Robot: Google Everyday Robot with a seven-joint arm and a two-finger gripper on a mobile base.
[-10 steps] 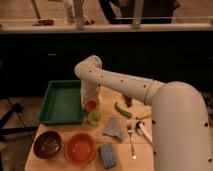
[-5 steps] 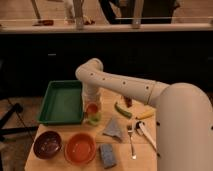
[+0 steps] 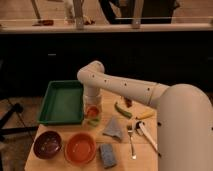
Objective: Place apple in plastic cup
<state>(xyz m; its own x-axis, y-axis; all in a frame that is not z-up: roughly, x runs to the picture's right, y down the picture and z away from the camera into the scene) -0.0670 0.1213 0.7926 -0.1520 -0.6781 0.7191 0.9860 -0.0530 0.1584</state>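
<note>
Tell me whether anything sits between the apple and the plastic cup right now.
Nothing visible does. The pincer, shut on the apple, hangs directly over the plastic cup beside the green tray.

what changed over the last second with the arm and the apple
The gripper, shut on the small orange-red apple, has come down slightly over the pale yellow-green translucent plastic cup; the apple is not let go. The green tray, dark bowl, orange bowl and cutlery stayed put.
</note>
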